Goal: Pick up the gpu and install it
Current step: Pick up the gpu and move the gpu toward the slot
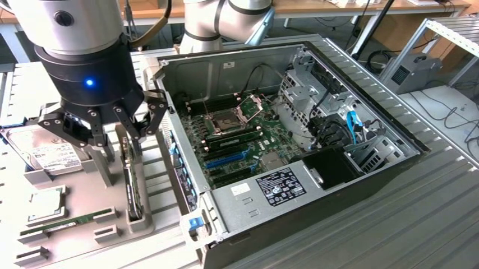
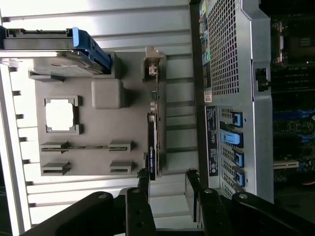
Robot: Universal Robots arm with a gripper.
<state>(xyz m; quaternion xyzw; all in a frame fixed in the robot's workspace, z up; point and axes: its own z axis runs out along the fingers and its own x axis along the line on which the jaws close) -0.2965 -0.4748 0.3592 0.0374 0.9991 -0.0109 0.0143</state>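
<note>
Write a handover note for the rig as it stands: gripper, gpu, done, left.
Gripper: open, holding nothing, over the grey parts tray on the exterior view's left.
Gpu: standing on edge in its tray slot, just below the gripper, beside the open PC case.
Also on the tray: hard drive, CPU, RAM stick.
Done: gripper brought over the gpu, roughly in line with it.
Left: gpu not gripped or lifted; no card in the motherboard's blue slots.
</note>
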